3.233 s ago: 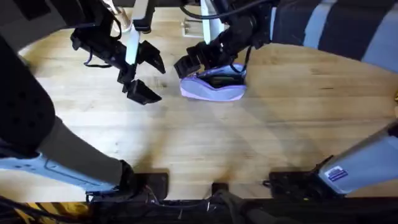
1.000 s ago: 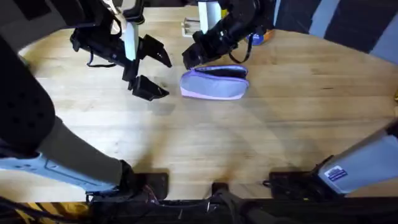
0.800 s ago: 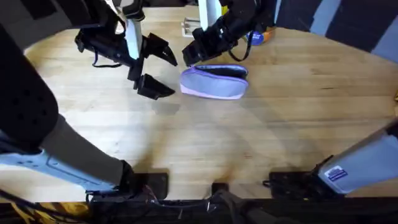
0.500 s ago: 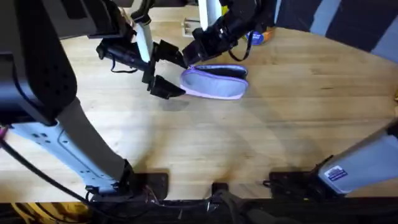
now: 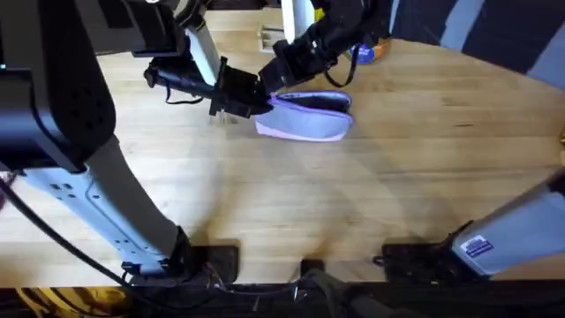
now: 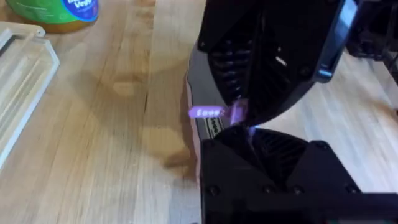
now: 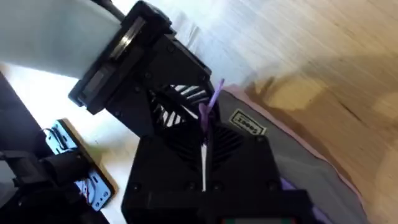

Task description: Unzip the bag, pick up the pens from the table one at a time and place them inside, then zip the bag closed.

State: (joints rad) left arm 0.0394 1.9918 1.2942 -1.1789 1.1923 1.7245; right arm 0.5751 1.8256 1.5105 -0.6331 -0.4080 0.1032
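Pale wooden surface (image 5: 371, 203), lavender bag (image 5: 305, 117) lying toward its far middle. Left fingers (image 5: 250, 94) at the bag's left end, pinched on a small purple tab (image 6: 214, 112). Right fingers (image 5: 281, 67) just behind, closed on a thin purple pull (image 7: 210, 107).

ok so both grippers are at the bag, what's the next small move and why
Probably the right gripper should draw the zip pull along the bag, away from the left gripper. It is shut on the purple pull, the left gripper pinches the end tab as a brace, and the zip line looks dark, seemingly open.
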